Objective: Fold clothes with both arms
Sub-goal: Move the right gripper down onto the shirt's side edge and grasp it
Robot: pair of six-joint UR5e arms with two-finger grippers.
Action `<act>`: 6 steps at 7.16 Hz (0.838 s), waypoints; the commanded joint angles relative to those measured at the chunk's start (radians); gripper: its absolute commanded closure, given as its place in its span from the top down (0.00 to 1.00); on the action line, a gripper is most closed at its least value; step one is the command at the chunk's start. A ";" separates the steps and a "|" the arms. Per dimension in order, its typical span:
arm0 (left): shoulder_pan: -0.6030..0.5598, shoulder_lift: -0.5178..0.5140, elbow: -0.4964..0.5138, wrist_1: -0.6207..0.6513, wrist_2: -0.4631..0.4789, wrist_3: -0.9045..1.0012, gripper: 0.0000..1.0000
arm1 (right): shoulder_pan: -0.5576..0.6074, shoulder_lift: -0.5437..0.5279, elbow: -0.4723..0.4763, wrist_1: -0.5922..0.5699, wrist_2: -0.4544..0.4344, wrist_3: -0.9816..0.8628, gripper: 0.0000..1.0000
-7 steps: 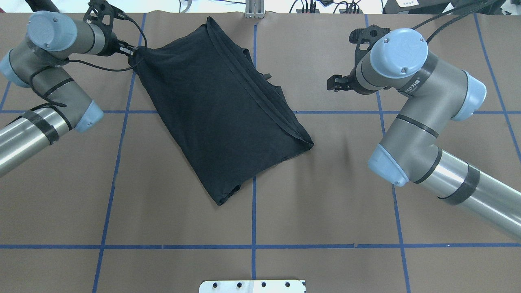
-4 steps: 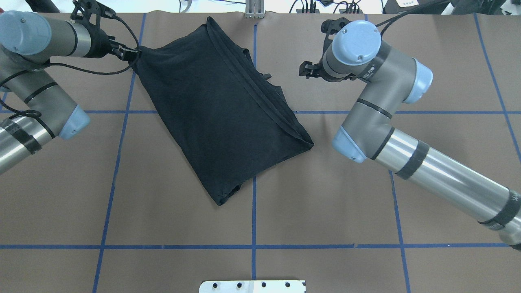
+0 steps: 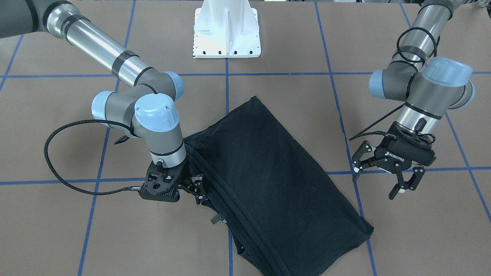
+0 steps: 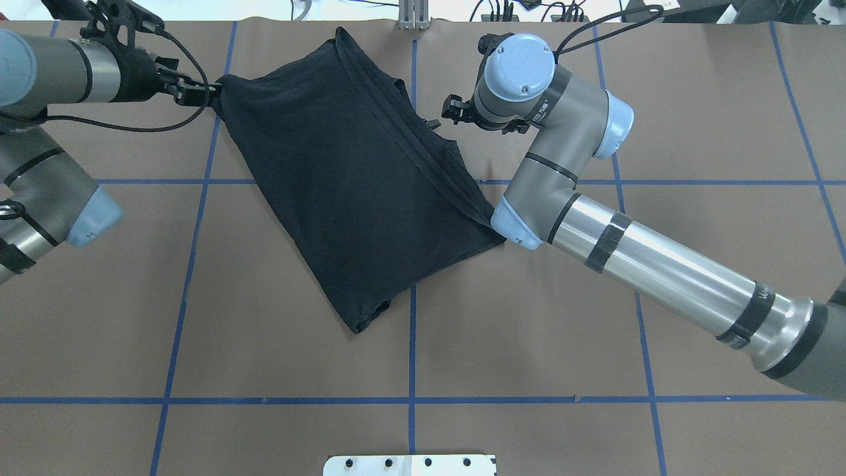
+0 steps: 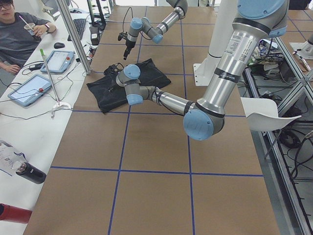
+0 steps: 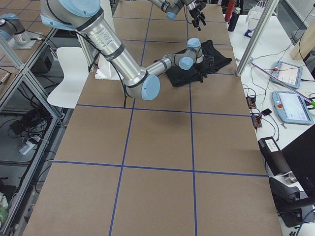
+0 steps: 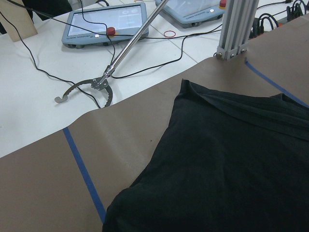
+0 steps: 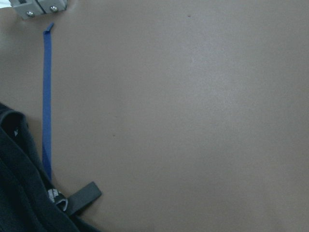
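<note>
The black T-shirt point(image 4: 357, 178) lies folded and slanted on the brown table, plain side up; it also shows in the front view point(image 3: 268, 184). Layered hems run along its right edge, with a small tag point(image 8: 79, 195) sticking out. My left gripper point(image 4: 197, 92) is open and empty, just left of the shirt's far left corner; the front view point(image 3: 378, 186) shows it apart from the cloth. My right gripper point(image 4: 451, 109) hangs low at the shirt's right edge near the tag; in the front view point(image 3: 199, 189) its fingers look open and hold nothing.
The white pedestal base point(image 3: 226, 34) stands at the near table edge. An aluminium post point(image 7: 234, 29) is fixed at the far edge. Beyond it are tablets point(image 7: 106, 21), cables and a grabber tool point(image 7: 91, 89). A person point(image 5: 19, 34) sits at the side desk.
My right arm has swung left from the open table to the shirt's right edge. My left gripper has drawn back left from the shirt's corner. The shirt has stayed put.
</note>
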 commanded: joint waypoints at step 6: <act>0.005 0.011 -0.031 -0.004 0.007 -0.042 1.00 | -0.071 0.040 -0.082 0.055 -0.023 0.024 0.70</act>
